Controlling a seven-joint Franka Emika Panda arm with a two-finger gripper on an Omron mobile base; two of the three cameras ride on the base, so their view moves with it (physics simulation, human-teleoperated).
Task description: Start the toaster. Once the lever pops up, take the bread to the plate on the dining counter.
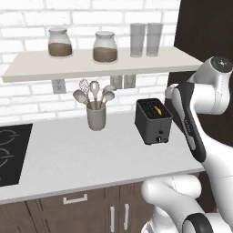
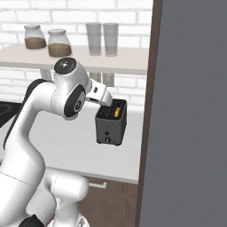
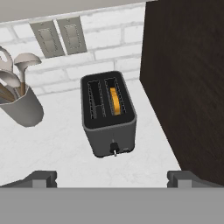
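Even, bright rendered light, soft shadows, slightly coarse edges, perhaps mild blur; no glare.

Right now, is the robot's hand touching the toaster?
Apart. In the hand view, the open hand hovers above the toaster, with bare counter between its fingertips and the toaster.

The toaster (image 3: 108, 114) is dark grey to black, its two slots black inside. The bread (image 3: 115, 101) in one slot shows golden orange. The table (image 1: 77, 154) is white with a faint grey speckle, over dark brown wood cabinets (image 1: 54, 209) with pale handles. The utensil cup (image 1: 96, 118) is grey and holds light grey utensils. The wall (image 1: 27, 100) is white brick. The shelf (image 1: 100, 66) is off-white; its two jars (image 1: 60, 43) hold brown contents. The cooktop (image 1: 11, 154) at the table's left edge is black.
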